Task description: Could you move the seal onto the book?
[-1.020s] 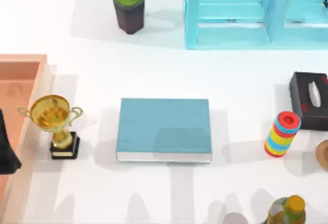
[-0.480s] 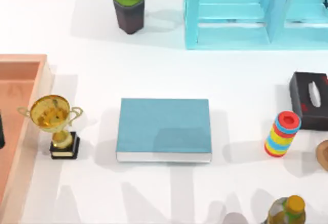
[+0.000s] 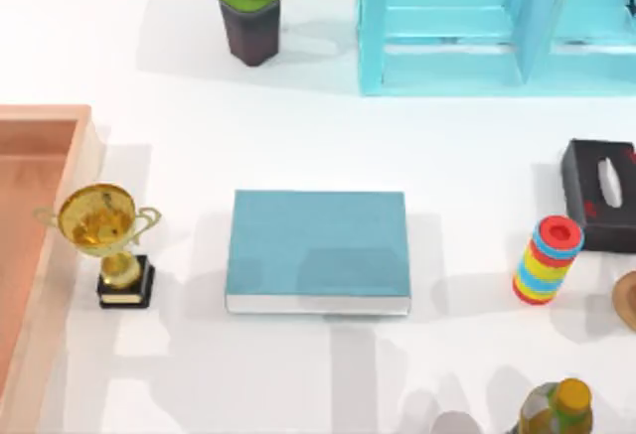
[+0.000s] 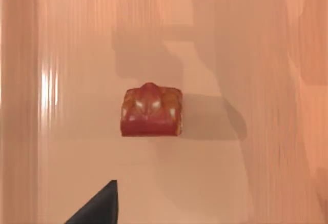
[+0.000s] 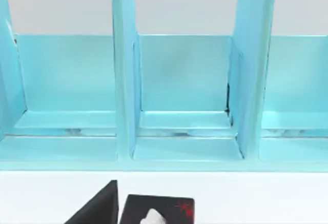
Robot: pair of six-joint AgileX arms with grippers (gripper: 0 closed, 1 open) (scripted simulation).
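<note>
Hovering my left pincer [image 4: 97, 208] over the wooden tray [image 3: 40, 156] at the table's left, jaw state not discernible, I should centre on the seal [image 4: 151, 111] standing inside before descending; the book [image 3: 318, 245] lies mid-table.

A second ago I see my left arm as a dark shape at the left edge of the top view, over the orange tray [image 3: 40, 171]. Half a second ago only a small dark bit is left there. Now that dark shape is gone from the tray's edge.
</note>
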